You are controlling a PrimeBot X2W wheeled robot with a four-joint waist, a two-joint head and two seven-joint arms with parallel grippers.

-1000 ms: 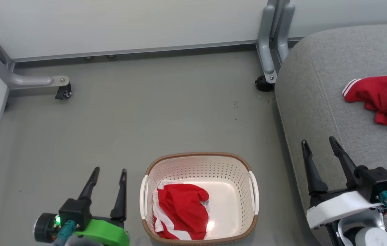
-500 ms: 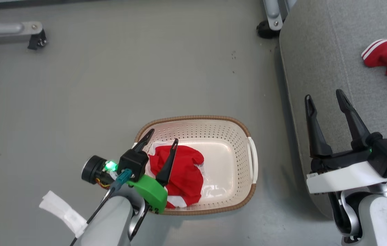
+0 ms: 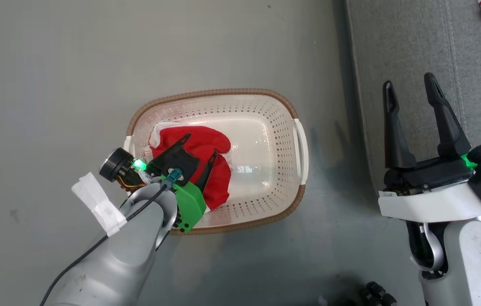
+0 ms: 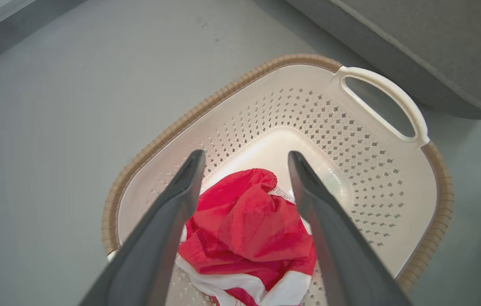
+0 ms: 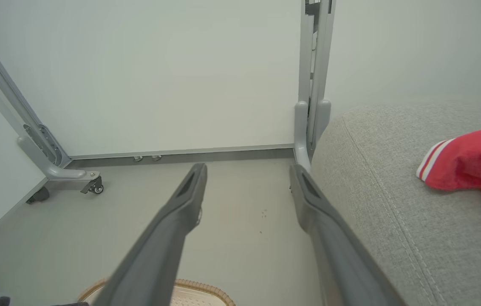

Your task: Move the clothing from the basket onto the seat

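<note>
The cream perforated basket (image 3: 215, 92) stands on the grey floor, with one red and white piece of clothing (image 3: 168, 137) bunched in its left half. My left gripper (image 3: 201, 145) hangs open just over that garment, and the left wrist view shows the red fabric (image 4: 249, 221) between and below my left gripper (image 4: 245, 155), inside the basket (image 4: 223, 91). Over the left edge of the grey seat (image 3: 419, 42), my right gripper (image 3: 409, 83) stands open and empty. A second red garment (image 5: 470, 165) lies on the seat (image 5: 393, 170), to the right of my right gripper (image 5: 247, 168).
A pale wall with grey metal frame legs on castors (image 5: 91, 185) and an upright post (image 5: 310, 106) stands beyond the floor. The seat's side sits a short gap to the right of the basket. Small dark parts (image 3: 376, 291) lie at the head view's bottom edge.
The head camera has tilted down, shifting the whole picture. My left gripper has moved from the floor left of the basket to over the red garment inside it. Both grippers stay open.
</note>
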